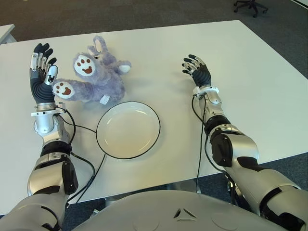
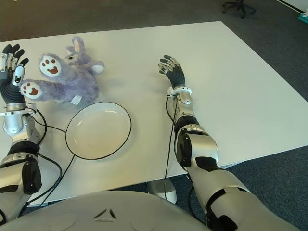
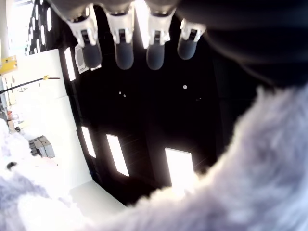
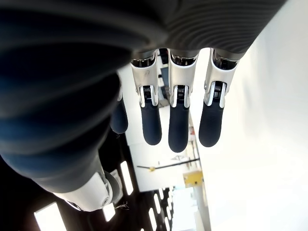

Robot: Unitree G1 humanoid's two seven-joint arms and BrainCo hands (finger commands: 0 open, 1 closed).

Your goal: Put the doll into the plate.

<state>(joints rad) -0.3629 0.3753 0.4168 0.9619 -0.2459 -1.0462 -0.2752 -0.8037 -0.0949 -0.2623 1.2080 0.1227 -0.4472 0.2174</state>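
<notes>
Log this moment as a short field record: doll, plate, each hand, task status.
doll: purple plush bunny lying on the white table, beyond the plate
plate: white, dark-rimmed, nothing in it
left hand: open, palm against the doll's paw, no grasp
right hand: open, idle, right of the plate
status: doll not yet in plate
</notes>
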